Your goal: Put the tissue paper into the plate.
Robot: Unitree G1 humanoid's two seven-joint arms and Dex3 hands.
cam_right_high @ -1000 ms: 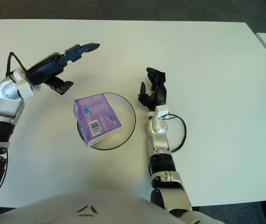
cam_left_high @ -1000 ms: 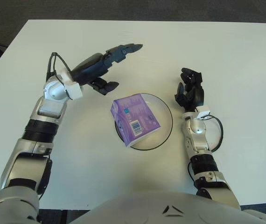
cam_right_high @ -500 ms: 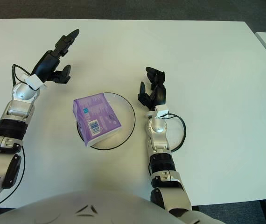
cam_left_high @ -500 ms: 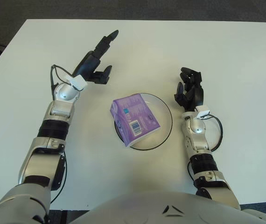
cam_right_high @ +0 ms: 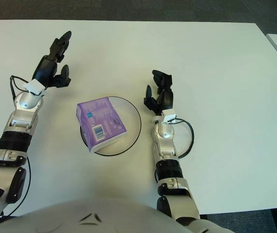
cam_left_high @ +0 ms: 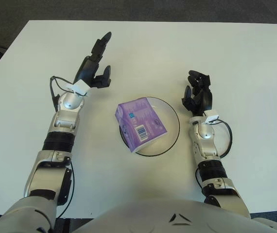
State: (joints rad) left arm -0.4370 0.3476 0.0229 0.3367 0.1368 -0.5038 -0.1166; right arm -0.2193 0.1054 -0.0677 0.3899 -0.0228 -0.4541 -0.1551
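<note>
Left eye view: the purple tissue pack (cam_left_high: 140,124) lies in the plate (cam_left_high: 172,127) at the centre of the frame, tilted, its barcode end hanging over the plate's lower left rim. The plate sits on the white tabletop (cam_left_high: 235,58). The left hand (cam_left_high: 94,65) shows in the upper left of the frame, up and to the left of the plate and well apart from the pack; its fingers are spread, one pointing toward the top of the frame, and it grasps nothing. The right hand (cam_left_high: 197,94) shows just right of the plate, fingers loosely bent upward, released and empty.

Right eye view: the pack (cam_right_high: 101,123) again lies across the left part of the plate (cam_right_high: 134,125), now left of centre in the frame. The left hand (cam_right_high: 53,63) is at upper left, spread and empty. The right hand (cam_right_high: 159,96) is near the middle of the frame, just beside the plate's right rim, holding nothing.
</note>
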